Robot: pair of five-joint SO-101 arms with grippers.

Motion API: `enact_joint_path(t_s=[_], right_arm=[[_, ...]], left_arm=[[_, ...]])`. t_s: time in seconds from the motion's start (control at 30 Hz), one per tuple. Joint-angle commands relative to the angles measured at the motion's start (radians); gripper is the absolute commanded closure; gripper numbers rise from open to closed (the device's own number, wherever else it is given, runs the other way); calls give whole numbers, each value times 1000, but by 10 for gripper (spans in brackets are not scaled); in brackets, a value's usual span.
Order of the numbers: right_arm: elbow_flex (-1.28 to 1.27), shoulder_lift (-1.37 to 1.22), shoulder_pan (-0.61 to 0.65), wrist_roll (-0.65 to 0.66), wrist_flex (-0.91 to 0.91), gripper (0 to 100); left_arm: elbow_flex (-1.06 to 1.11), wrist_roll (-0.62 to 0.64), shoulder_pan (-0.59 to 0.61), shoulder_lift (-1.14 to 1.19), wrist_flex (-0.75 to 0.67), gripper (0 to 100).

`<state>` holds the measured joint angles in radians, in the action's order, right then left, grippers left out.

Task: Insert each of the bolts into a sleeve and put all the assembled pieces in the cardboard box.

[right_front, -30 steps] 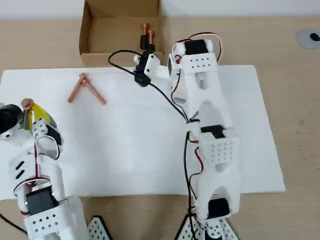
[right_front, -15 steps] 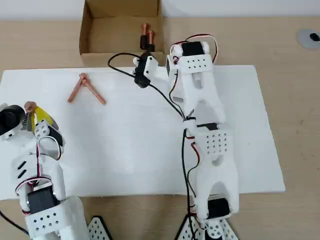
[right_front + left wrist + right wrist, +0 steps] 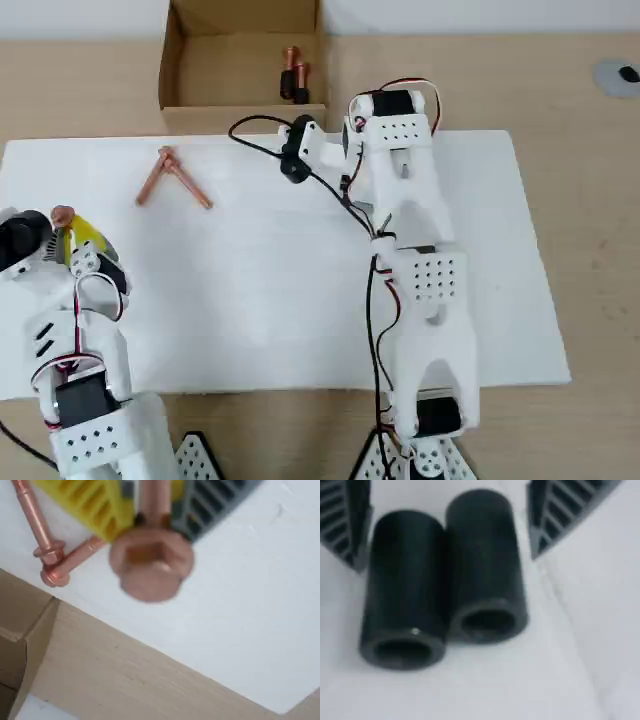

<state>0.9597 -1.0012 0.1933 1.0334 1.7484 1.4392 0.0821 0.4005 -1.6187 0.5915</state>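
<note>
Two black sleeves [image 3: 485, 565] lie touching, side by side, inside the open right tool [image 3: 452, 525]; the left tool [image 3: 150, 495] clamps a copper bolt [image 3: 151, 567] by its shank.

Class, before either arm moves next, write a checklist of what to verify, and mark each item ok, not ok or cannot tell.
1. Left tool grips a bolt: ok.
2. Right tool open: ok.
3. Only one sleeve within its opening: not ok; two sleeves lie there, touching.
4. Sleeve bores empty: ok at the visible ends.
5. Cardboard box has room: ok; two assembled pieces lie at one side.
</note>
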Motion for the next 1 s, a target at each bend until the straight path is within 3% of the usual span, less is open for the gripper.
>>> enact_joint_path(t_s=[0.0,0.17,0.33,0.47,0.8,0.97], right_arm=[[2,-21,-12,9,18,744],[-2,-22,4,5,18,760],[4,-18,10,-25,18,923],[38,-16,8,-41,20,988],[291,-1,35,-175,41,988],[209,81,64,-184,41,988]], left_arm=[[-17,3,-2,-19,2,990],[-17,3,0,-19,2,990],[-17,3,0,-19,2,990],[-17,3,0,-19,2,990],[-17,-31,0,-19,3,990],[-17,-31,0,-19,3,990]])
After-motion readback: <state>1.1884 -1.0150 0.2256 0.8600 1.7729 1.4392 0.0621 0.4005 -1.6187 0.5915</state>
